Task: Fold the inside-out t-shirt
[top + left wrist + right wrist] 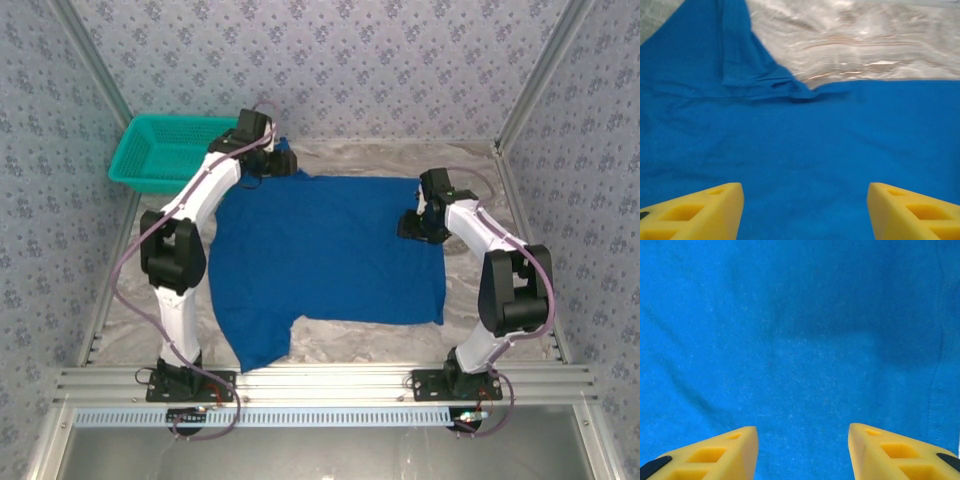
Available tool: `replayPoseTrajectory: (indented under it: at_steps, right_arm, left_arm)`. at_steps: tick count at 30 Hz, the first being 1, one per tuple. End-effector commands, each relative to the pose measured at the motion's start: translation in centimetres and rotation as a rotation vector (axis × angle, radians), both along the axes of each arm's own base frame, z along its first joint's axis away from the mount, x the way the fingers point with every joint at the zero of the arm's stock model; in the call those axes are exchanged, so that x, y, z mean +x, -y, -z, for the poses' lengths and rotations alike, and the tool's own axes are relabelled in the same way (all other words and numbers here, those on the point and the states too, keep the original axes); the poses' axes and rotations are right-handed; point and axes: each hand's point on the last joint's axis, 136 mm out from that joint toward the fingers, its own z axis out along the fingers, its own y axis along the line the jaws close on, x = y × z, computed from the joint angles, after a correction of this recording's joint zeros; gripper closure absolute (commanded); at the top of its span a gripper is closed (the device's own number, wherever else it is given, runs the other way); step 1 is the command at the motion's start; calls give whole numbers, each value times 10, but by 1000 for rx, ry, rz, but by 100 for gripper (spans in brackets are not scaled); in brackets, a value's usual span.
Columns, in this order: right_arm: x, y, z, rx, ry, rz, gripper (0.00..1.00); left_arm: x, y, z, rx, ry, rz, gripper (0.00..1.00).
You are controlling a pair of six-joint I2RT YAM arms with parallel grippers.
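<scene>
With jaws spread wide, the left gripper (805, 200) and right gripper (802, 440) hover over the inside-out t-shirt (330, 250) lying flat on the bench (370, 345) beneath them; each should probably pinch the nearest cloth edge cleanly, then lift together.

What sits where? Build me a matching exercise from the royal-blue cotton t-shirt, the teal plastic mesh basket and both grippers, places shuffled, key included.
1. royal-blue cotton t-shirt
2. teal plastic mesh basket
3. left gripper
4. right gripper

A. open, over the shirt's right side
B. spread flat in the middle of the table
C. at the table's far left corner
D. open, at the shirt's far left corner

Pairs: 1-B, 2-C, 3-D, 4-A
</scene>
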Motion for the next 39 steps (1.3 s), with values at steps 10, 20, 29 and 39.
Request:
replayPoseTrajectory:
  at_steps: [10,20,29,39]
  right_arm:
    - [15,-11,3,18,43,-46,49]
    - [14,-13,5,17,35,-54,50]
    - [14,-20,11,14,23,-69,50]
    - [11,-18,10,-3,20,-67,50]
  left_arm:
    - [99,-14,92,-4,-55,-129,30]
    - [122,4,113,-103,-44,-125,47]
    - [141,22,95,-228,42,-95,78]
    - [170,57,55,-531,187,-47,80]
